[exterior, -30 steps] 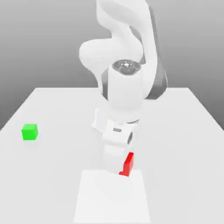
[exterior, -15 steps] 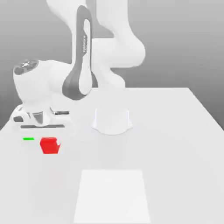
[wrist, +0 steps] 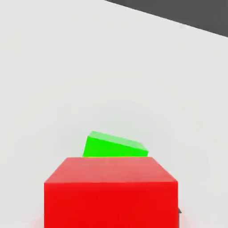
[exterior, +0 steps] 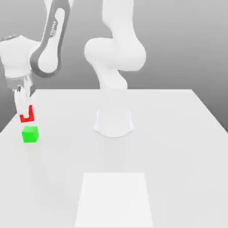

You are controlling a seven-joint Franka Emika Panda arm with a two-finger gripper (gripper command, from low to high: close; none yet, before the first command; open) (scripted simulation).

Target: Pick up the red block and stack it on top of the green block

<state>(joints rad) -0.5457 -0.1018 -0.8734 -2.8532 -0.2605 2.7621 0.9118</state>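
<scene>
The red block [exterior: 29, 116] hangs in the air at the exterior view's left, held in my gripper [exterior: 25, 111], which is shut on it. Part of the block is hidden behind a white finger [exterior: 21, 105]. Just below it, a small gap apart, the green block [exterior: 30, 134] rests on the white table [exterior: 169, 133]. In the hand view the red block [wrist: 110, 191] is close in front and the green block [wrist: 115, 146] shows partly beyond its edge, on the table.
The arm's white base [exterior: 114, 122] stands at the middle of the table. A lighter square patch [exterior: 114, 199] lies on the table near its front edge. The table's left edge runs close to the green block.
The arm swung from the table's front centre to the exterior view's left, carrying the red block. It then rose, and the block now hangs just above the green block.
</scene>
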